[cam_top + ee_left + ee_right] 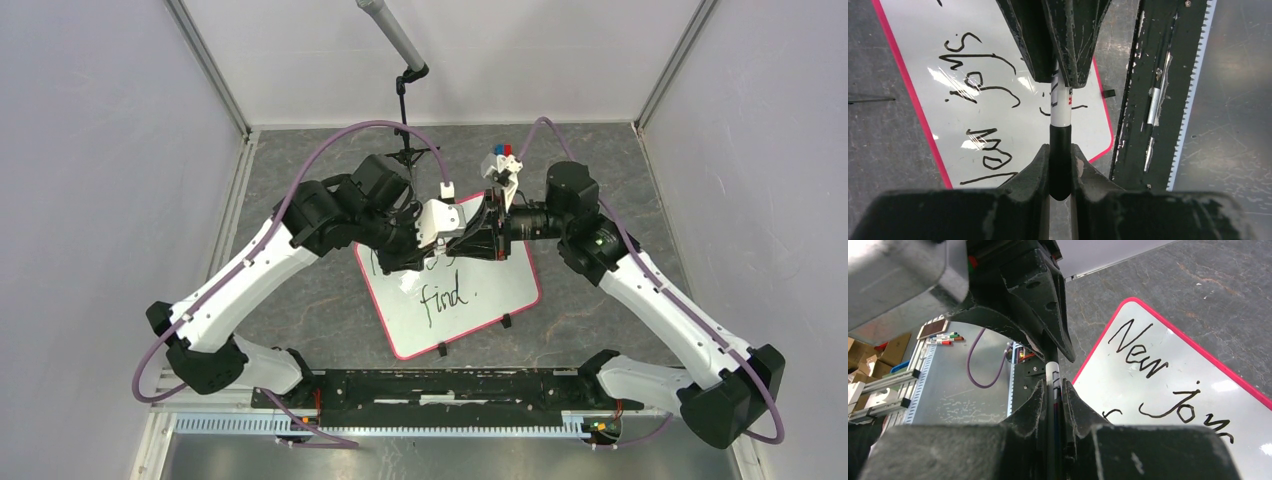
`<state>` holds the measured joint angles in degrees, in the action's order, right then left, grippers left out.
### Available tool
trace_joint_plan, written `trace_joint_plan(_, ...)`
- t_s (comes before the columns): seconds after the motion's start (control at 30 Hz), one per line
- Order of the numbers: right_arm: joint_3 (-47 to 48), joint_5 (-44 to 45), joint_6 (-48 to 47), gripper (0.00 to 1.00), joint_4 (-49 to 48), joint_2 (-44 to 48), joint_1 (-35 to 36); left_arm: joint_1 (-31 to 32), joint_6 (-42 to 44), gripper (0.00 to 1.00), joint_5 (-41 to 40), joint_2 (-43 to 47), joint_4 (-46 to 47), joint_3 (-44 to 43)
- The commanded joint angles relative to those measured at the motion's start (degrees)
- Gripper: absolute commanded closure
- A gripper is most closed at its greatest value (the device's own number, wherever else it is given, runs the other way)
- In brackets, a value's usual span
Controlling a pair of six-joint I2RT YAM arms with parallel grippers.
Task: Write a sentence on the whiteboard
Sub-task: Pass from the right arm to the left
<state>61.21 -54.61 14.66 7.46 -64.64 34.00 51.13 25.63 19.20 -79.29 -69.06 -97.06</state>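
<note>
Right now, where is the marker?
The marker sits mid-frame in the left wrist view, gripped between the left fingers and right fingers, over the far half of the whiteboard.

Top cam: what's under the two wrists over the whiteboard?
A black-and-white marker pen held between both jaws, and beneath it the large white pink-rimmed whiteboard. Only black handwritten "find." shows from above; the arms cover the upper lines.

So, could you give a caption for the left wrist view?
Left hand and right hand hold one marker above the whiteboard.
</note>
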Motion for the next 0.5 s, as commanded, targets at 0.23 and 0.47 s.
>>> trace_joint_plan(0.23,6.4,1.9,-5.1,0.82,4.8,-1.0,-4.2,-5.0,-4.9,0.98,7.8,3.9,18.8,1.1)
trace_joint_plan(0.47,12.2,0.8,-4.4,0.18,5.3,-0.6,-15.6,-18.9,-8.5,0.97,9.8,9.5,17.8,6.9)
